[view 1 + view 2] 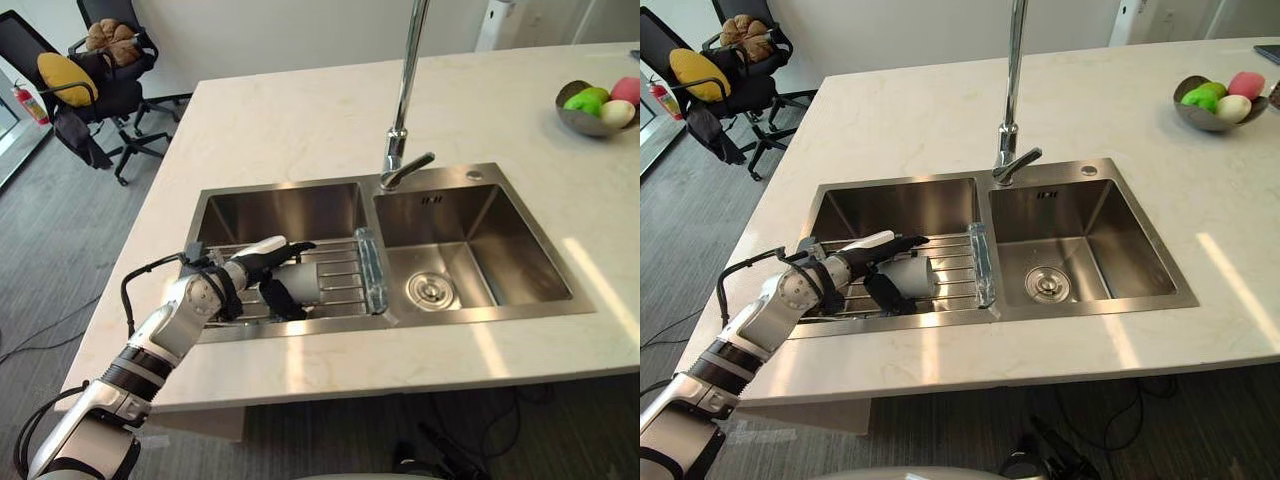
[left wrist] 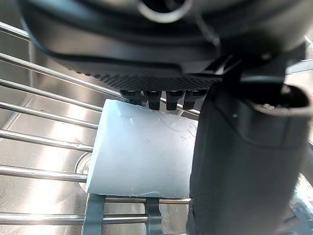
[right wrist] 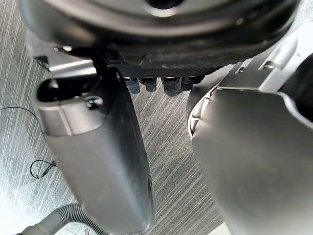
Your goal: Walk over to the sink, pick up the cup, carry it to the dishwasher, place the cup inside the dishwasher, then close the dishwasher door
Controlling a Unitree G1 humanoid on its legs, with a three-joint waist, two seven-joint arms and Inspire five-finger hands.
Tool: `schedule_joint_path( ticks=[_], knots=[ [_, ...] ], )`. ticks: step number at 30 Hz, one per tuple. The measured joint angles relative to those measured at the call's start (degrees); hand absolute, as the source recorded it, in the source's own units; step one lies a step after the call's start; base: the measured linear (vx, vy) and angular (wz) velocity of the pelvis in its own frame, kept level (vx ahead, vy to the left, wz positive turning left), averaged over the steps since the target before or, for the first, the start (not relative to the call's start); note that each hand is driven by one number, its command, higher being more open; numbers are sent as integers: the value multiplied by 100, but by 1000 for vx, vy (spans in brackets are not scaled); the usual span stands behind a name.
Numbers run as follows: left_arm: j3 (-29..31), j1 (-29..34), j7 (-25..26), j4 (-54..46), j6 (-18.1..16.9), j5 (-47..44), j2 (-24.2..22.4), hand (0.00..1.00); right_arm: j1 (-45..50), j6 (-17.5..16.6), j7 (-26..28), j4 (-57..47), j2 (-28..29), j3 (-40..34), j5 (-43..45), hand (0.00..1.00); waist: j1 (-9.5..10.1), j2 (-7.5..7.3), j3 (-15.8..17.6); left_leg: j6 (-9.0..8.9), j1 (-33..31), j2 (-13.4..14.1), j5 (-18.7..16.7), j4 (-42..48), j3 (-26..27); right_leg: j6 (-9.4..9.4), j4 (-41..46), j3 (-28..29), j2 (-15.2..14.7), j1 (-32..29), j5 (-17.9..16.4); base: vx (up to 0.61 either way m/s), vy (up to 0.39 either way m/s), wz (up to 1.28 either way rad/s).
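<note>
A pale cup point(image 1: 302, 281) lies on its side on a wire rack point(image 1: 343, 283) in the left basin of a steel sink point(image 1: 290, 212). My left hand point(image 1: 252, 264) reaches in from the near left. Its fingers stretch straight over the cup's top and the thumb hangs down in front of it, so the hand brackets the cup without closing. From the left wrist, the cup point(image 2: 142, 156) sits just past the fingertips point(image 2: 156, 99), with the thumb point(image 2: 239, 161) beside it. My right hand point(image 3: 161, 29) hangs relaxed over the grey floor.
A tall faucet point(image 1: 405, 100) rises behind the divider. The rack's end piece, wrapped in clear plastic, lies along the divider. The right basin has a drain point(image 1: 430, 290). A fruit bowl point(image 1: 595, 105) is on the counter at far right, an office chair point(image 1: 95, 80) beyond the counter's left end.
</note>
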Motion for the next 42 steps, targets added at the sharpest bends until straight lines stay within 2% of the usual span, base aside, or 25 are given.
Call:
schedule_joint_path(
  ticks=[9, 15, 16, 20, 25, 32, 37, 42],
  knots=[
    [-34, -54, 13, 534, 136, 142, -16, 100, 118, 8, -22, -27, 8, 7, -3, 100, -115, 51, 8, -14, 9, 19, -9, -1, 68, -3, 0, 67, 27, -38, 2, -23, -18, -4],
    [-31, -45, 62, 610, 105, 298, -15, 100, 205, 28, -25, -25, 26, 34, -23, 100, -97, 44, 22, -18, -7, 21, -12, -1, 95, -9, 0, 85, 32, -68, 6, -13, -11, -2],
    [-31, -37, 123, 610, 105, 337, -27, 0, 205, 26, -26, -27, 24, 67, -42, 100, -99, 41, 45, -18, -7, 20, -12, 2, 95, -12, 0, 86, 31, -67, 9, -42, -20, -1],
    [-22, -35, 285, 628, 89, 405, -62, 0, 216, 26, -28, -29, 19, 128, -57, 100, -104, 37, 85, -18, -9, 24, -12, 10, 98, -17, 0, 90, 33, -69, 13, -38, -21, -1],
    [109, -46, 914, 799, -163, 684, -144, 0, 236, 27, -28, -31, 43, 144, -119, 100, -144, 36, 101, -22, -25, 28, -15, -3, 117, -16, 0, 102, 41, -100, 12, 0, 0, 0],
    [5, 92, 1472, 826, -333, 456, -158, 0, 250, -18, -19, -33, 65, 241, -117, 100, -150, 24, 160, -24, -44, 24, -17, -5, 87, -15, 1, 63, 35, -101, 11, 0, 0, 1],
    [-31, 406, 2072, 698, -644, 346, -158, 0, 251, -93, -11, -36, 61, 289, -117, 100, -145, 20, 163, -20, -104, 24, -14, 19, -18, -15, 1, -61, 19, -89, 11, -7, -5, 10],
    [-29, 1020, 2467, -220, -1032, 119, -160, 0, 253, -99, -1, -28, 18, 357, -119, 100, -55, -4, 181, 3, -153, 9, 2, 38, -174, -15, 4, -257, -14, -30, 12, -24, -17, 18]
  ],
)
